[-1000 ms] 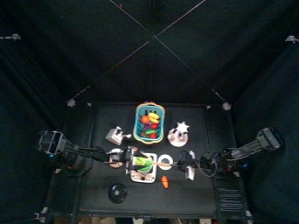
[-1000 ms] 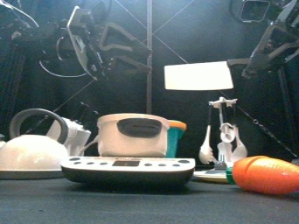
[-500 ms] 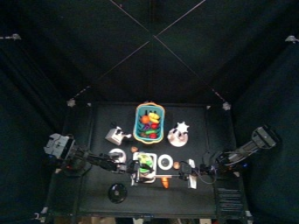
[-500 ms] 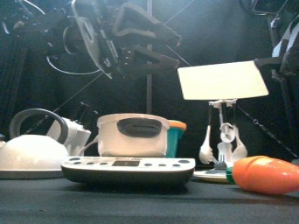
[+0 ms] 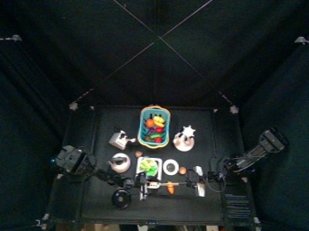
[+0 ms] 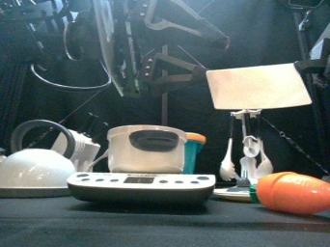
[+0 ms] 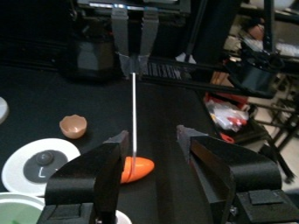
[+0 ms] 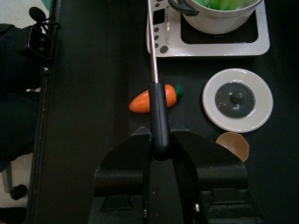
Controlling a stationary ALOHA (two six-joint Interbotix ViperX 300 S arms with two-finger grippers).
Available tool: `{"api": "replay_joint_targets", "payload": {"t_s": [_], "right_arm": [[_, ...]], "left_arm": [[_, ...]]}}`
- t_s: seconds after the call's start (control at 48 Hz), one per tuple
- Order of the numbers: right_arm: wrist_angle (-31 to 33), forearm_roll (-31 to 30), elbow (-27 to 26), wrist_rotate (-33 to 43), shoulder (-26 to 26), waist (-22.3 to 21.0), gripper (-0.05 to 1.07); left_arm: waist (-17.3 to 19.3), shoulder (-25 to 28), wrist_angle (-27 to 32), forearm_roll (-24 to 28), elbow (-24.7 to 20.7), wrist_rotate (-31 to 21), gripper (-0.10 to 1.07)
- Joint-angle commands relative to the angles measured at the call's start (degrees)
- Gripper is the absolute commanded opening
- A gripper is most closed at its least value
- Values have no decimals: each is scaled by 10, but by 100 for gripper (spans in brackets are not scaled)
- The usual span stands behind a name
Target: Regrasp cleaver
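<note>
The cleaver (image 6: pixel 258 87) hangs in the air above the table's front, its pale blade broadside in the front view. My right gripper (image 8: pixel 158 144) is shut on its dark handle, and the blade (image 8: pixel 155 44) runs out edge-on from the jaws. In the left wrist view the blade (image 7: pixel 135 105) is a thin line straight ahead, with the right gripper (image 7: pixel 138 44) behind it. My left gripper (image 7: pixel 149 153) is open, with its jaws on either side of the blade's line and apart from it. In the top view the two grippers face each other near the front edge (image 5: pixel 169 183).
Below the cleaver lie an orange carrot (image 8: pixel 153 98), a white pot lid and a brown eggshell (image 8: pixel 233 143). An induction cooker bears a pot (image 6: pixel 154 150). A kettle (image 6: pixel 33 159) stands left, a utensil stand (image 6: pixel 245 145) right, and a vegetable basket (image 5: pixel 154 126) at the back.
Both arms have moved toward the table's front edge. The cleaver has shifted right and looms larger in the front view. The left gripper has come closer to the blade.
</note>
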Motion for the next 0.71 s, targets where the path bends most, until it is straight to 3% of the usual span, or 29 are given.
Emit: {"api": "replay_joint_targets", "payload": {"t_s": [0.0, 0.312, 0.688], "right_arm": [[1, -5, -15, 0, -4, 4, 54], [1, -11, -13, 0, -3, 4, 54], [1, -12, -12, 0, 11, 2, 54]], "left_arm": [[-6, 4, -9, -25, -22, 18, 85], [-13, 21, -12, -40, -30, 24, 83], [-11, 30, -13, -40, -30, 25, 56]]}}
